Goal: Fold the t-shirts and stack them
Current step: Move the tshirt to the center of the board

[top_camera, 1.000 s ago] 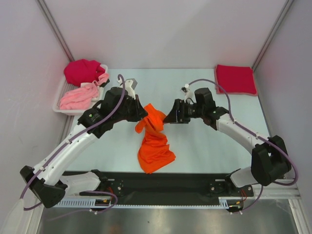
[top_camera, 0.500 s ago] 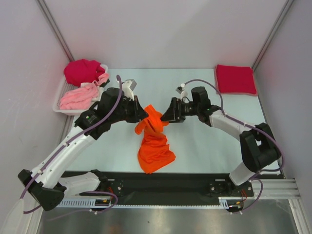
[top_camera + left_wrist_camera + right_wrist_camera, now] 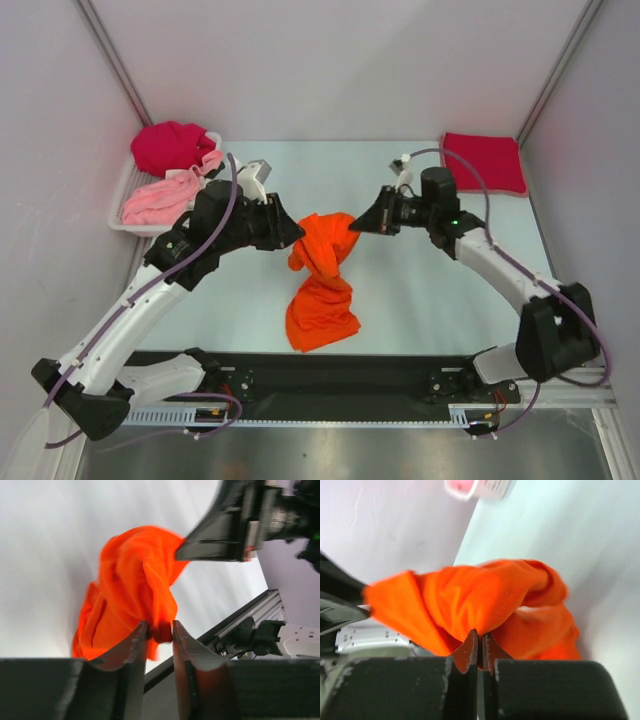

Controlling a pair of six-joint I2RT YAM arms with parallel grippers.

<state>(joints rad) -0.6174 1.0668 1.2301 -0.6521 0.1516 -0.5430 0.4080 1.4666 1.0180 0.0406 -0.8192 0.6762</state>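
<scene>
The orange t-shirt [image 3: 320, 290] lies bunched on the table's middle, its upper part lifted and stretched between both grippers. My right gripper [image 3: 368, 225] is shut on the shirt's upper right edge; in the right wrist view the gripper [image 3: 480, 640] pinches the orange cloth [image 3: 485, 597] tightly. My left gripper [image 3: 297, 236] sits at the shirt's upper left. In the left wrist view that gripper [image 3: 159, 630] has its jaws parted, with a small fold of the orange shirt [image 3: 130, 580] still between the fingertips. A crimson t-shirt [image 3: 484, 163] lies folded flat at the back right.
A white tray [image 3: 130, 228] at the back left holds a crumpled magenta shirt [image 3: 170, 145] and a pale pink shirt [image 3: 160, 200]. Walls enclose the table on three sides. A black rail [image 3: 330, 385] with both arm bases runs along the near edge.
My right gripper has shut on the orange shirt's top. The left jaws have parted from their tight grip.
</scene>
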